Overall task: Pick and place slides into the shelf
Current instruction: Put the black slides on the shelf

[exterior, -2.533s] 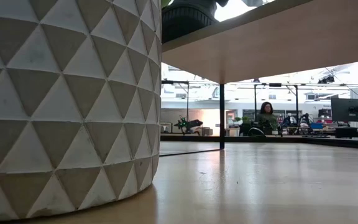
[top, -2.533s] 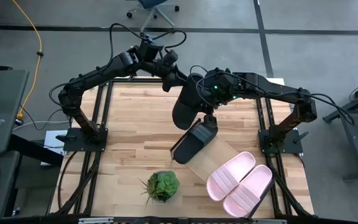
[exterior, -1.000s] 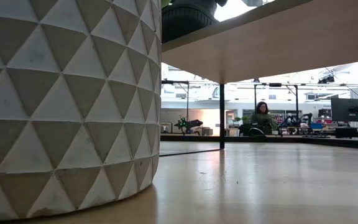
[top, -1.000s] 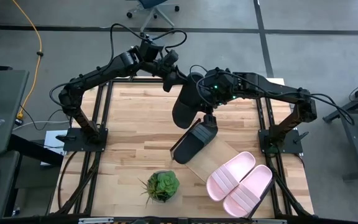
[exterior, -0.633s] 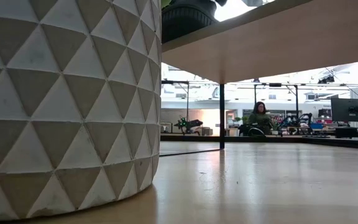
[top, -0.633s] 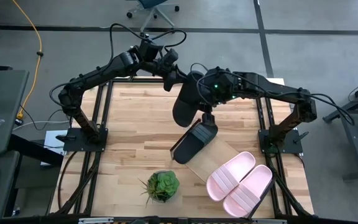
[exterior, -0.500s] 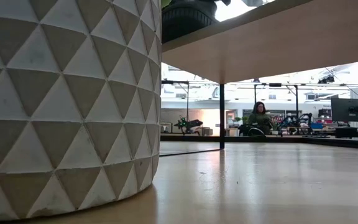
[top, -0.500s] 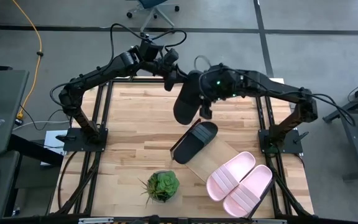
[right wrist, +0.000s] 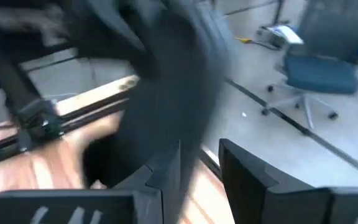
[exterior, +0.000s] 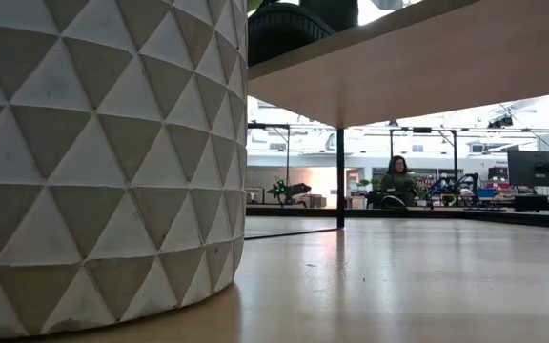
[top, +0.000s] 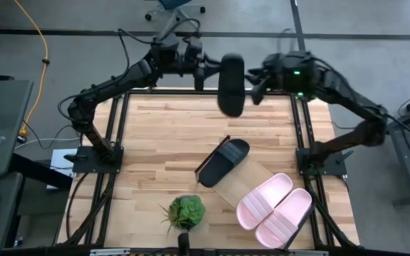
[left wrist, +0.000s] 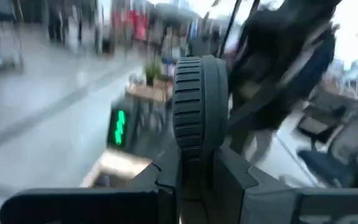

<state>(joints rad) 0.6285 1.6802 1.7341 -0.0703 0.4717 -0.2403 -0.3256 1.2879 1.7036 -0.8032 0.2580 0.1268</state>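
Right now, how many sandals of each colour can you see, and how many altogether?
Black slides: 2, one held in the air at the table's far edge, one lying on the shelf.
Pale pink slides: 2, side by side on the shelf.
Total: 4

The left gripper lifted the black slide (top: 230, 84) toward the table's far edge.

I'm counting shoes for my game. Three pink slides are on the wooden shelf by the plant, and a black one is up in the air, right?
Not quite. Only two pink slides lie on the shelf, as the high view shows. A black slide is indeed up in the air between the arms, and the plant is beside the shelf.
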